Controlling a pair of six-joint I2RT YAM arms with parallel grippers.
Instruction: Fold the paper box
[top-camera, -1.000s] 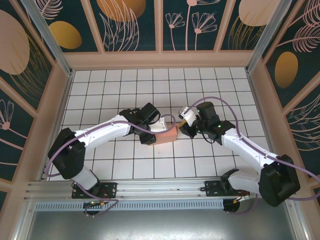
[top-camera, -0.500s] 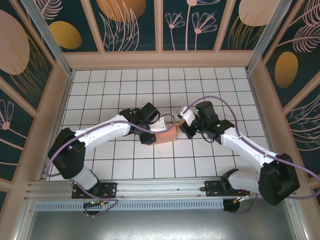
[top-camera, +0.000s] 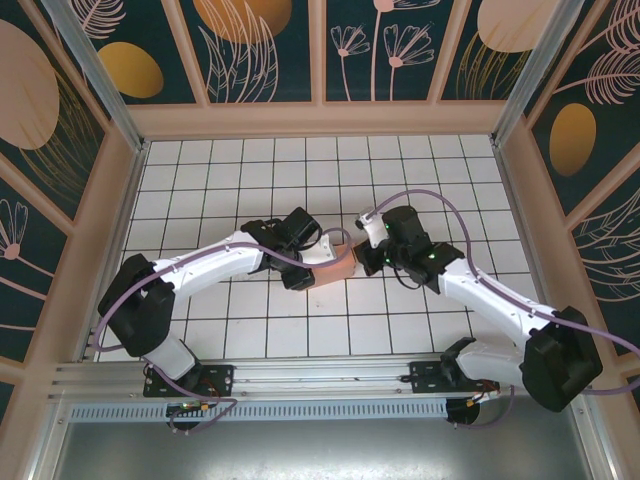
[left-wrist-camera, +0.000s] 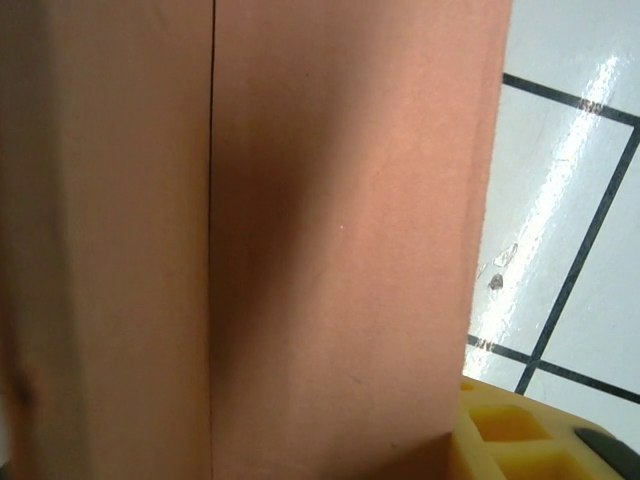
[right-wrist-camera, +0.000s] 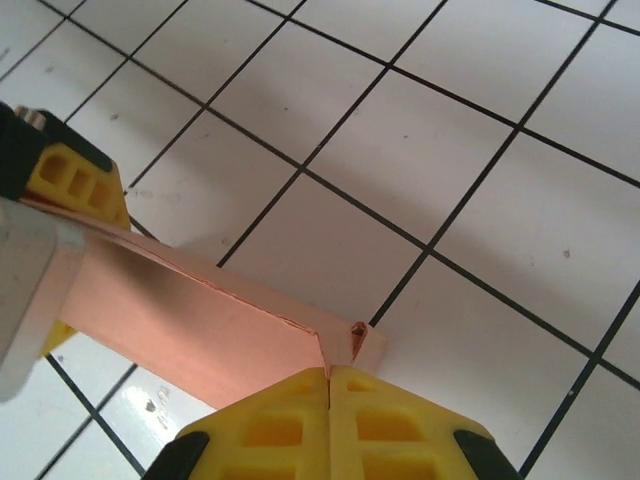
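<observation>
The paper box (top-camera: 336, 266), a salmon-pink card piece folded into a small long box, is held above the white tiled floor between the two arms. My left gripper (top-camera: 303, 264) is closed on its left end. In the left wrist view the box's side (left-wrist-camera: 340, 250) is very close, with one yellow finger (left-wrist-camera: 510, 440) against its right edge. My right gripper (right-wrist-camera: 329, 375) is shut at the box's right end, and a thin card edge of the box (right-wrist-camera: 220, 320) runs into the seam between its yellow pads. The left gripper's yellow finger (right-wrist-camera: 75, 180) shows at the box's far end.
The white tiled floor (top-camera: 250, 180) stretches behind and in front of the box. Wooden-framed patterned walls (top-camera: 320, 110) enclose it at the back and on both sides. Purple cables (top-camera: 440, 205) loop over both arms.
The right gripper has closed and shifted a little left, up against the box's right end. The left gripper and the box have barely moved.
</observation>
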